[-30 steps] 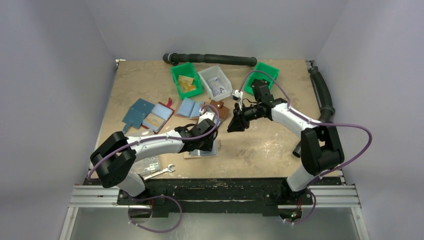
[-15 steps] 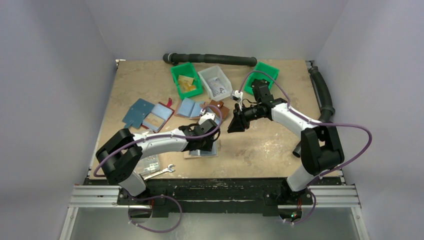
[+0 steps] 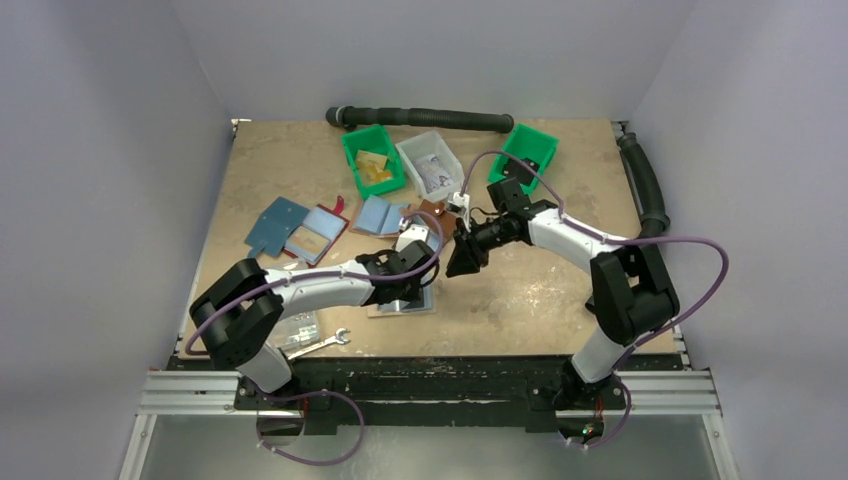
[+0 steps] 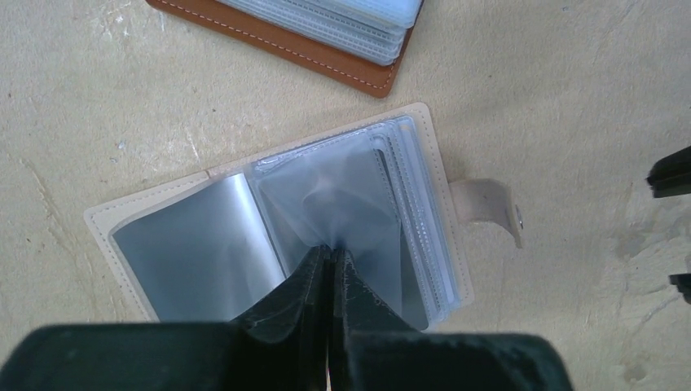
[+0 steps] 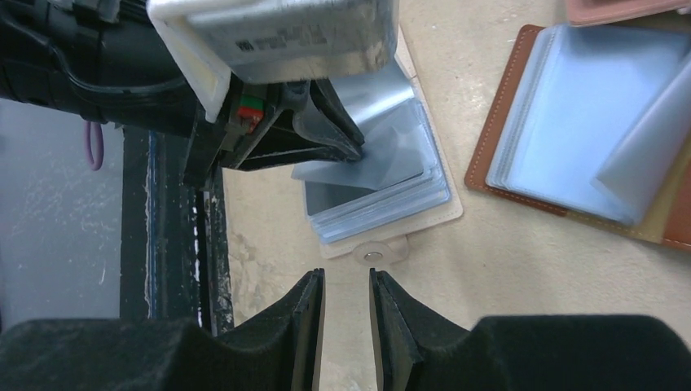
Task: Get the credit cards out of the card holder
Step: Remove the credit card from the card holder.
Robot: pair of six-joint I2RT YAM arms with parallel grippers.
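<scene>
Two grippers at card holder (image 4: 147, 204). Left gripper (image 4: 330, 259) pinches its clear sleeve (image 4: 350, 195), frame centre; right gripper (image 5: 346, 295), narrowly parted, just below tab (image 5: 375, 254).

Overhead; wrist close-ups sharing card holder (image 4: 99, 224)

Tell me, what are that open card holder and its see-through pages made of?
The card holder has a pale beige, matte cover with a faintly stitched rim, likely leather or an imitation. Its sleeves look like thin clear plastic, glossy, bending where the left tool pinches one.
</scene>
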